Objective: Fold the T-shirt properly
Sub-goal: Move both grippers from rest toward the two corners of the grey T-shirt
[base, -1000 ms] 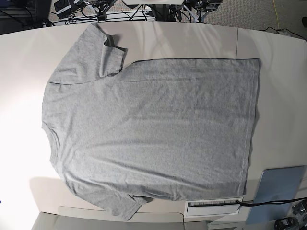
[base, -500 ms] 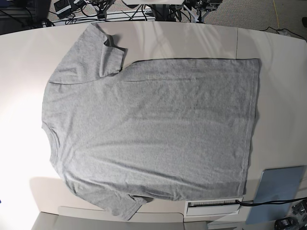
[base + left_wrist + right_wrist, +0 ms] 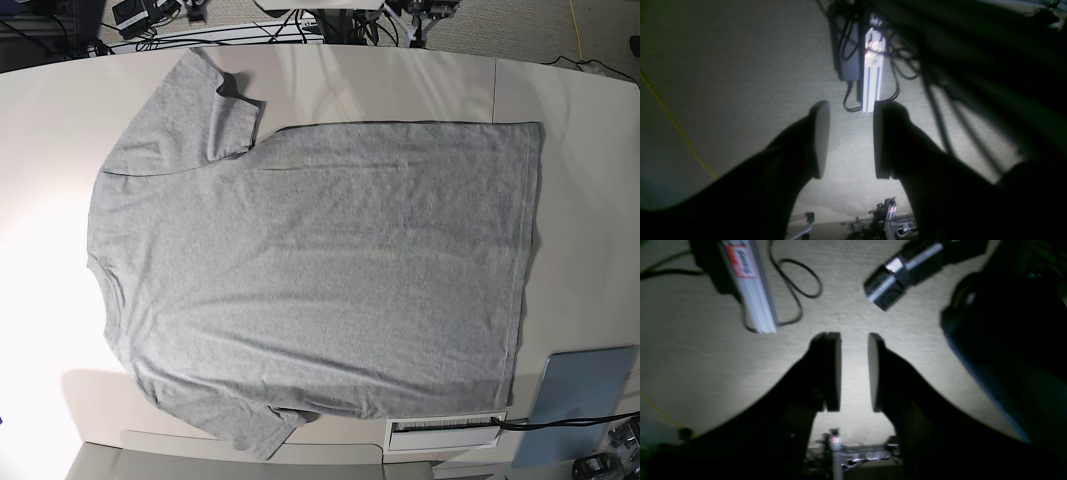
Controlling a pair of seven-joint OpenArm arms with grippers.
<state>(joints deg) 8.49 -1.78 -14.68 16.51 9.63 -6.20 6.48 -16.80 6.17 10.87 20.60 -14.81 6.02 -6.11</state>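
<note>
The left claw [image 3: 848,140] stands apart, empty, above carpeted floor. The right claw [image 3: 855,371] shows a narrower gap, also empty. The T-shirt [image 3: 310,270] lies flat on the bench [image 3: 580,150].

- Base view: we look straight down from overhead on the whole table [image 3: 590,130]
- Wrist views: each looks along its own fingers at carpet floor [image 3: 723,66], away from the table, sharing the carpet and yellow cable with the base
</note>
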